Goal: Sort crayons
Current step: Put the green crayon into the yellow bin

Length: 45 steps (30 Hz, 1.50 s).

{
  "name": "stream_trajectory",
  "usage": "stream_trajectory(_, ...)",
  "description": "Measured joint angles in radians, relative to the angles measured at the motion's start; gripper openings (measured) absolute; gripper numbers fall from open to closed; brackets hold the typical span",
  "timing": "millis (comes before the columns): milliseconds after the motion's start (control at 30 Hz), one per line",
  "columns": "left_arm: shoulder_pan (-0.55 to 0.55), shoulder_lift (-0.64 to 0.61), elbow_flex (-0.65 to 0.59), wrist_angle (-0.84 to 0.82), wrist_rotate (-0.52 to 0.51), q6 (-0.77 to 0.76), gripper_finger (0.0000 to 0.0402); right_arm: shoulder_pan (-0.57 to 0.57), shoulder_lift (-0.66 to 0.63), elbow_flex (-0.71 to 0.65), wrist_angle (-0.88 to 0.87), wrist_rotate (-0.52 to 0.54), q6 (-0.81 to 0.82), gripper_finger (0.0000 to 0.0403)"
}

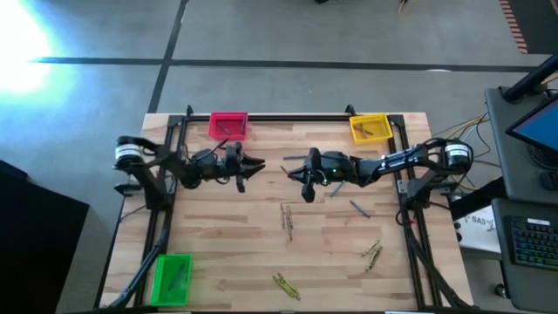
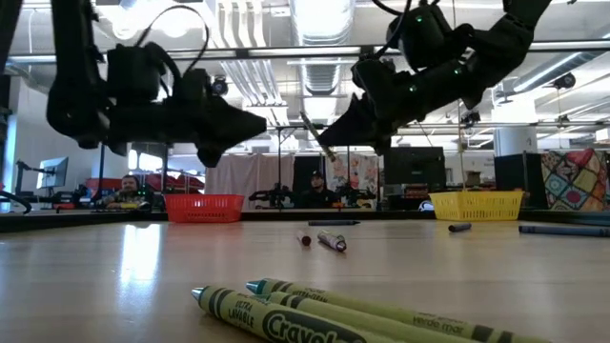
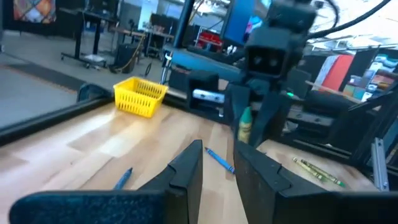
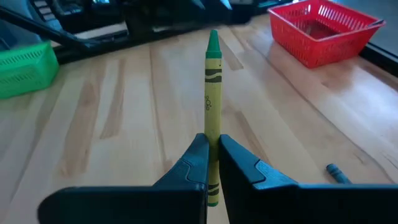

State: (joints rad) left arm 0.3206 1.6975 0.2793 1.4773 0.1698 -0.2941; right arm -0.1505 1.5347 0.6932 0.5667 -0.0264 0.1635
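High view: wood table [image 1: 218, 244] | right gripper [image 4: 213, 155] clamps olive crayon [image 4: 212, 93] | left jaws apart, empty.

Bright ceiling lights, glare on floor [image 1: 22, 44] upper left, arms silhouetted, near crayons [image 2: 324, 319] blurred

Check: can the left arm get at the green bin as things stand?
Probably yes. The left hand hangs mid-table with nothing in it, and the green bin sits at the near-left corner on its own side, with bare table between them.
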Motion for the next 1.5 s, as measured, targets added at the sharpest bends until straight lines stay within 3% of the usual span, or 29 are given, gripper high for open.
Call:
stream_trajectory(233, 0.011, 0.089, 0.132, 0.001, 0.041, -0.195, 0.0074, 0.005, 0.001, 0.012, -0.001, 0.039, 0.013, 0.0013)
stream_trajectory(333, 0.037, 0.079, 0.18, 0.001, 0.147, -0.201, 0.0074, 0.005, -0.035, 0.016, 0.0, 0.093, 0.019, 0.0013)
stream_trajectory(467, 0.074, 0.015, 0.212, 0.003, 0.181, -0.239, 0.0074, 0.004, -0.1, 0.01, 0.001, 0.118, 0.007, 0.0013)
stream_trajectory(733, 0.097, -0.113, 0.244, -0.125, 0.184, -0.037, 0.0074, 0.013, -0.178, -0.043, 0.0, 0.132, -0.061, 0.0013)
stream_trajectory(900, 0.078, -0.099, 0.283, -0.191, 0.188, 0.049, 0.008, 0.004, -0.167, -0.061, 0.017, 0.133, -0.075, 0.0013)
stream_trajectory(1333, 0.032, 0.061, 0.399, -0.246, 0.215, 0.039, 0.023, 0.014, -0.149, -0.069, 0.065, 0.175, -0.144, 0.0013)
stream_trajectory(1500, 0.033, 0.079, 0.42, -0.246, 0.217, 0.074, 0.0255, 0.012, -0.172, -0.069, 0.068, 0.188, -0.138, 0.0013)
